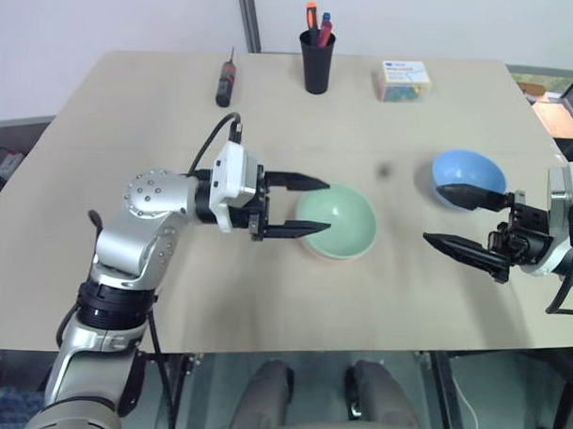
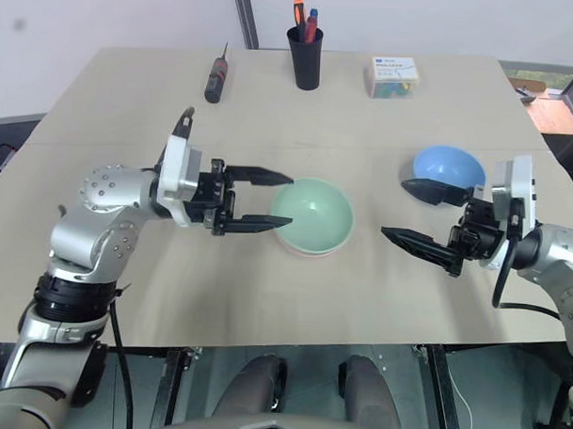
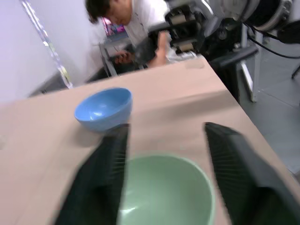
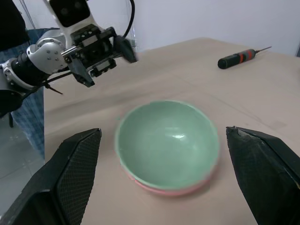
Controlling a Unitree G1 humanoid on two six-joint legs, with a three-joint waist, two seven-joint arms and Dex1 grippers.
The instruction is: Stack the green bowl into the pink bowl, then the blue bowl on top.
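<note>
Your green bowl (image 1: 338, 219) sits nested in the pink bowl (image 4: 168, 187), whose rim peeks out beneath it, near the middle of the counter (image 1: 130, 105). Your left gripper (image 1: 301, 207) lies level beside that stack, its fingers apart near the left edge of the green rim and gripping nothing. The blue bowl (image 1: 469, 176) stands alone on the counter to the right, apart from the stack. Your right gripper (image 1: 465, 224) hovers just beside it, fingers wide and empty, one finger crossing in front of the blue bowl.
</note>
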